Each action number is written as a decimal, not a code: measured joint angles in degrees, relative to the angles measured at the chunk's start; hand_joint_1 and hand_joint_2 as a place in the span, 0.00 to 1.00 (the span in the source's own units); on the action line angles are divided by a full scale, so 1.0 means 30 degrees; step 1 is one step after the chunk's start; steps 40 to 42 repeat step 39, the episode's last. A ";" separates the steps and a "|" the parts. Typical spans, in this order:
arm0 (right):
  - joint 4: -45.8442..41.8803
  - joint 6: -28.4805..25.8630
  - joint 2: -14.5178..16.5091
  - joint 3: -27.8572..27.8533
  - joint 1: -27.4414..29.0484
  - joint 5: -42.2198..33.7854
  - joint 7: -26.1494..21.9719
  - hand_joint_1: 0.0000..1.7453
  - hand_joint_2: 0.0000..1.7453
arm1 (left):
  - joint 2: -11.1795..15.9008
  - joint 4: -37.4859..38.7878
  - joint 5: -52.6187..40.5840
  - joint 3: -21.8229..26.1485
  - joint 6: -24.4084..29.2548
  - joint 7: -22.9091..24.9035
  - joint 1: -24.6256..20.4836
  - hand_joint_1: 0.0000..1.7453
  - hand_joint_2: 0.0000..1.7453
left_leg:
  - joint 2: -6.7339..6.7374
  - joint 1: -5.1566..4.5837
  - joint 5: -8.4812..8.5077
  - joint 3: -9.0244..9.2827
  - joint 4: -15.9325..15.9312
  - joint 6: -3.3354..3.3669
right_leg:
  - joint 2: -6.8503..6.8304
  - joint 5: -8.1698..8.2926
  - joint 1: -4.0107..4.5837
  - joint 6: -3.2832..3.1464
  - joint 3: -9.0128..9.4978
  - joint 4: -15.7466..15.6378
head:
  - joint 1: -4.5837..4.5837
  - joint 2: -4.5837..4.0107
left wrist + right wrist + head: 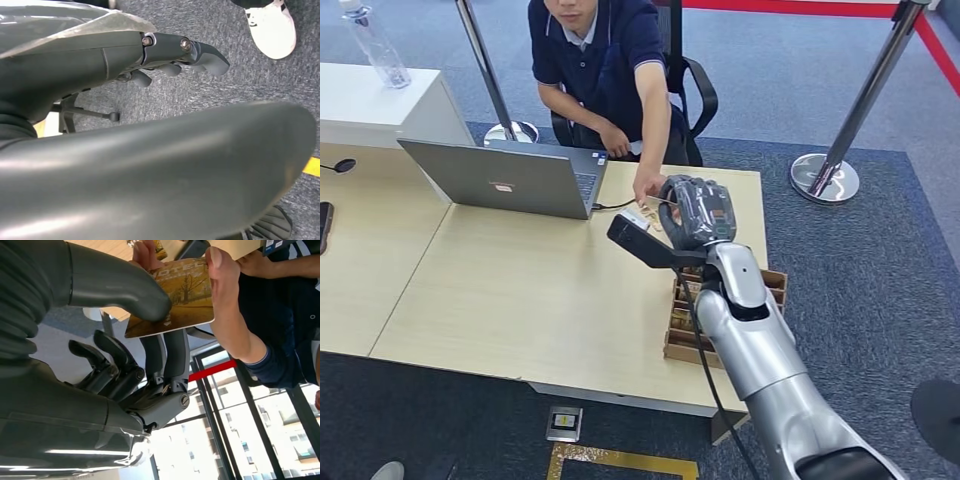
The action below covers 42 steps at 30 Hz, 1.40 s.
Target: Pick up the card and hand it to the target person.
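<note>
Card held between the robot's right hand and the person's hand above the desk

The right hand (151,365) pinches the card (177,302) between its thumb and fingers (175,352), while the seated person's hand (222,285) grips the card's other end. In the head view this meeting sits over the far edge of the wooden desk (531,290), beside the open laptop (509,178) and beyond the cardboard box (682,335). The left hand (177,55) hangs over grey carpet, fingers apart and holding nothing
</note>
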 joint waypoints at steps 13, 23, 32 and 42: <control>-0.7277 0.1476 -0.0829 -0.0964 0.5553 -0.4210 -0.1691 0.00 1.00 | 0.0015 0.0000 0.0404 0.0040 0.0151 0.0047 0.0053 0.00 0.00 | -0.0016 0.0000 -0.0037 -0.0012 -0.0001 0.0012 | 0.0000 -0.0033 0.0001 0.0002 -0.0005 -0.0031 | 0.0004 0.0000; -1.7679 0.2118 -0.2211 -0.4058 1.4821 -0.8288 -0.2784 0.00 1.00 | 0.0015 0.0000 0.0827 0.0481 0.0517 0.0359 0.0122 0.00 0.00 | -0.0050 0.0000 -0.0124 0.0000 -0.0001 0.0008 | 0.0000 -0.0114 -0.0001 0.0008 0.0005 -0.0044 | 0.0000 0.0000; -1.9351 0.6021 -0.0020 -1.3484 1.8493 -0.7625 -0.4420 0.00 1.00 | 0.0009 0.0000 0.0723 0.0539 0.0545 0.0412 0.0152 0.00 0.00 | -0.0039 0.0004 -0.0154 0.0037 -0.0010 -0.0016 | 0.0000 -0.0141 0.0002 -0.0004 0.0042 -0.0044 | 0.0000 0.0000; -0.6807 0.2862 -0.1107 -2.1807 1.4697 -0.4651 -0.3240 0.00 1.00 | -0.0046 0.0000 0.0770 0.0622 0.0653 0.0492 0.0125 0.00 0.00 | -0.0042 -0.0014 -0.0156 0.0100 -0.0004 0.0004 | 0.0000 -0.0128 0.0001 0.0021 0.0117 -0.0061 | 0.0002 0.0000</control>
